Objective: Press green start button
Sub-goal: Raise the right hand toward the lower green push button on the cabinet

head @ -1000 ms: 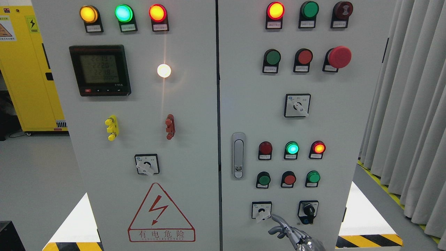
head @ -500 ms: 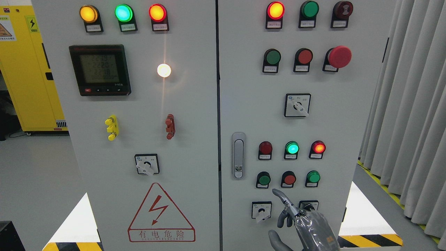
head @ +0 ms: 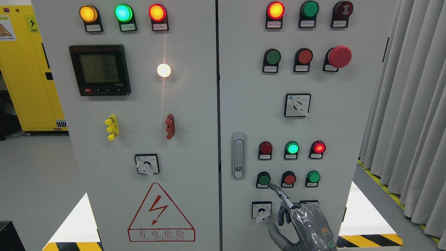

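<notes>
right hand [head: 306, 223] index out, others curled, holding nothing | tip just below-right of green start button [head: 264, 180] | i'd nudge up-left, press square, avoid red button [head: 289, 179]

- Right hand [head: 301, 221] enters at bottom edge, right of centre, wrapped in clear film.
- Index finger [head: 280, 194] extended up and to the left; remaining fingers curled down.
- Thumb [head: 275, 234] out to the left, low.
- Left arm: none visible.
</notes>
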